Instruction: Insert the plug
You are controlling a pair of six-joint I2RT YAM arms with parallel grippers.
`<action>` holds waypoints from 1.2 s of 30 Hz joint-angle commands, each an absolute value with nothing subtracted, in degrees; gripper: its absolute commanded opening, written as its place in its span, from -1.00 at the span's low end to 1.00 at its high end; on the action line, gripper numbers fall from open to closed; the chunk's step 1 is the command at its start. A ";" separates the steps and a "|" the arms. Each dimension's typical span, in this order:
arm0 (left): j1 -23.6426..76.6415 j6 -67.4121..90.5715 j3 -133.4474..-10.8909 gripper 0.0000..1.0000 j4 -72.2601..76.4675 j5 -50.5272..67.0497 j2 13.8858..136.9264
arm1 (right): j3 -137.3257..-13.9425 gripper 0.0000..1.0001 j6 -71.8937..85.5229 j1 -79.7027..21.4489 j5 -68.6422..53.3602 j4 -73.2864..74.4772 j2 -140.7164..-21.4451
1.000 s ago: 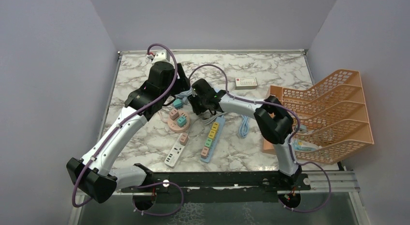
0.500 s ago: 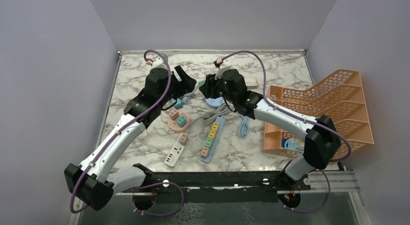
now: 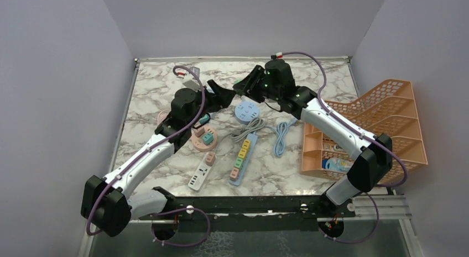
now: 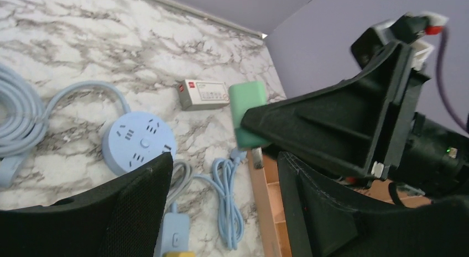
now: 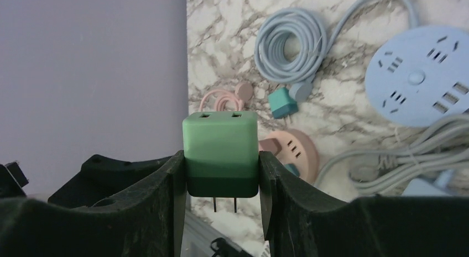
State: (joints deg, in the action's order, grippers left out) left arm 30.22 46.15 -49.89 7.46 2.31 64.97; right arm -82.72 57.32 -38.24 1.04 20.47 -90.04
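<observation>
Right claw [image 5: 221, 182] clamped on green plug [image 5: 220, 149], prongs showing between the fingers, held up off the marble table [image 3: 309, 74]. Left claw [image 4: 224, 163] wide open, empty, close beside it. Round blue power strip [image 3: 247, 110] on table near both.

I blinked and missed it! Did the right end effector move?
Yes. The right end effector, holding the green plug, went toward the far wall, uncovering the round blue power strip.

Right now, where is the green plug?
Seen overhead, the green plug is shut in the right gripper, lifted far centre, just behind the round blue power strip.
</observation>
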 commanded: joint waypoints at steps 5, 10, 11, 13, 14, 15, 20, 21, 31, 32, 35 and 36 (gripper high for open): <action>38.56 42.08 -51.80 0.43 23.85 -4.90 71.74 | -84.69 -0.32 76.75 -38.41 -3.27 22.82 -90.50; 42.49 42.67 -51.81 0.37 24.69 -14.00 72.65 | -85.34 -0.31 80.06 -38.17 -3.22 21.79 -90.53; 42.61 43.28 -51.71 0.35 24.88 -15.05 72.76 | -85.34 -0.31 80.25 -38.10 -3.58 21.67 -90.67; 42.67 44.15 -51.60 0.28 25.47 -16.79 72.94 | -85.07 -0.31 80.90 -38.14 -4.53 21.63 -90.84; 42.75 44.20 -51.65 0.23 25.67 -18.29 72.87 | -84.75 -0.31 81.15 -38.14 -4.91 21.68 -90.87; 42.84 44.29 -51.60 0.21 25.81 -19.53 72.82 | -84.39 -0.31 81.41 -38.10 -5.18 21.63 -90.88; 42.97 43.91 -50.70 0.31 26.19 -23.35 72.32 | -84.03 -0.31 81.43 -37.88 -5.88 21.59 -91.21; 42.98 43.91 -50.33 0.34 26.19 -23.79 72.11 | -84.07 -0.30 81.43 -37.80 -5.83 21.63 -91.23; 42.98 42.29 -50.30 -0.42 26.43 -25.57 71.22 | -83.62 -0.29 81.36 -37.45 -8.17 21.87 -92.14; 42.98 41.95 -50.40 -0.52 26.45 -25.56 71.24 | -83.62 -0.28 81.16 -37.44 -8.51 21.88 -92.19; 42.90 40.40 -50.85 -0.79 26.54 -24.07 71.49 | -83.90 -0.08 79.07 -37.14 -9.70 21.27 -92.73; 42.89 39.69 -50.95 -0.83 26.55 -23.34 71.58 | -84.10 0.08 77.35 -37.03 -10.09 21.03 -92.85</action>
State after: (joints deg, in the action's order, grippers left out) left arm 43.16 41.58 -50.06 22.65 -23.44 72.77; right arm -83.31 80.99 -37.36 -6.50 21.91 -91.61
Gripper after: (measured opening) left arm 0.308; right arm 0.456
